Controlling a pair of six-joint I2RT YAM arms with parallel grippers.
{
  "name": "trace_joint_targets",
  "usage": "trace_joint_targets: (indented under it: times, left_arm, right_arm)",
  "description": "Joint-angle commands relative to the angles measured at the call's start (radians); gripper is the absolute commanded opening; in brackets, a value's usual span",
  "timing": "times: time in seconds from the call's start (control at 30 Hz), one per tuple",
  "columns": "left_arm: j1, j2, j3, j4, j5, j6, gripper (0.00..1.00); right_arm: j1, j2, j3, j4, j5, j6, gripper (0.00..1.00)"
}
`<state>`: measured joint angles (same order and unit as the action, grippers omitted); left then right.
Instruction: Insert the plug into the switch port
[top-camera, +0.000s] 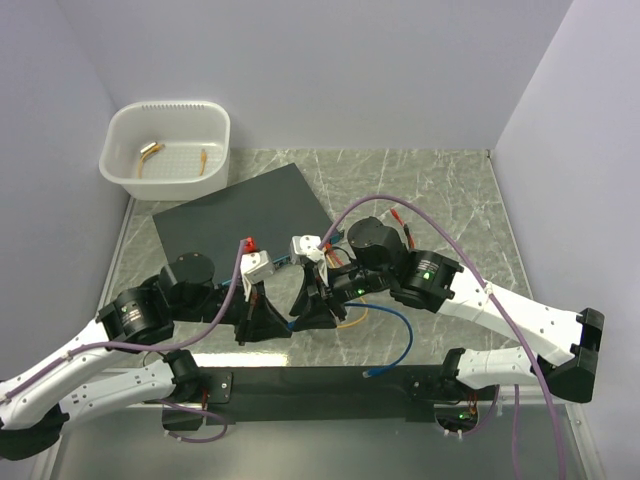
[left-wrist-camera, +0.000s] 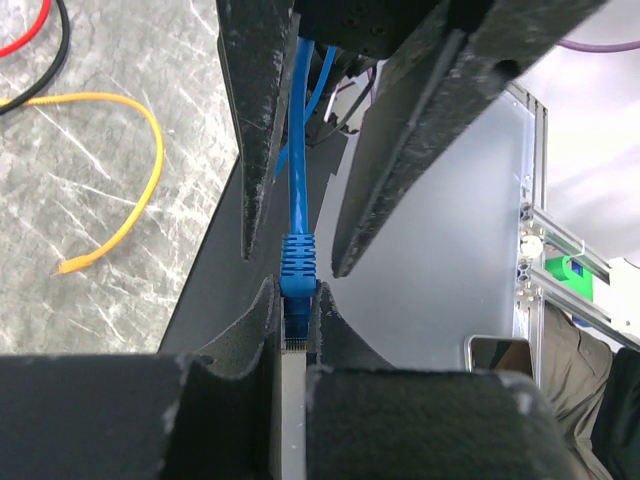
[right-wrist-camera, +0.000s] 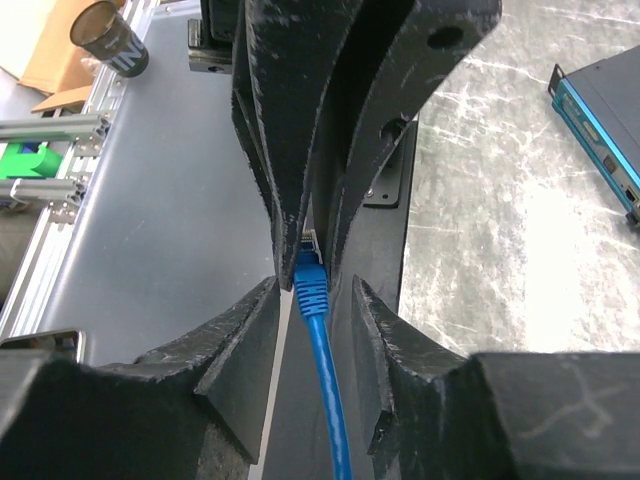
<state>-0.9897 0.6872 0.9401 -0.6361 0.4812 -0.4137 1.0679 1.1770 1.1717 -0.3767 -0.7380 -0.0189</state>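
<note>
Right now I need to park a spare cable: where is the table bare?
Bare table far right, between the black box and the right arm. Centre front is crowded: the left end effector grips the blue plug, the right end effector straddles the blue cable, yellow cable alongside.

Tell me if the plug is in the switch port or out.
Out. The plug sits pinched in the left tool, well apart from the switch, whose teal face lies off to the side.

Marble tabletop (top-camera: 430, 190): white tub (top-camera: 170, 190) at 10 o'clock; flat black box (top-camera: 240, 215) central; blue cable (top-camera: 400, 330) and yellow cable (top-camera: 352, 322) toward 5 o'clock.
</note>
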Motion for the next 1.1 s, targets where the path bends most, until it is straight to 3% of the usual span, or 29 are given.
trace_joint_targets:
  times: [0.0,0.43,0.53,0.63,0.87,0.9,1.0,1.07]
  left_arm:
    - [-0.001,-0.020,0.006,0.067,0.007,-0.011,0.00]
    - [-0.003,-0.038,-0.004,0.085,-0.027,-0.028,0.01]
    - [-0.003,-0.041,-0.004,0.095,-0.039,-0.030,0.03]
    - [-0.003,-0.040,-0.009,0.105,-0.053,-0.034,0.09]
    - [-0.001,-0.049,-0.015,0.122,-0.168,-0.056,0.37]
    - [-0.001,-0.058,-0.015,0.118,-0.191,-0.057,0.49]
    - [-0.003,-0.074,-0.018,0.108,-0.277,-0.068,0.68]
    - [-0.001,-0.071,-0.018,0.095,-0.338,-0.073,0.75]
  right_arm:
    - [-0.005,-0.008,-0.004,0.044,-0.011,0.004,0.41]
    - [-0.003,-0.016,-0.009,0.032,-0.066,-0.004,0.33]
    - [-0.005,-0.016,-0.007,0.024,-0.086,-0.007,0.24]
    - [-0.005,-0.026,-0.017,0.036,-0.112,-0.003,0.02]
    - [-0.005,-0.083,-0.081,0.085,-0.083,0.017,0.00]
    - [-0.005,-0.089,-0.098,0.088,-0.061,0.016,0.00]
    - [-0.009,-0.112,-0.136,0.107,0.053,0.066,0.00]
    - [-0.025,-0.120,-0.162,0.125,0.136,0.097,0.00]
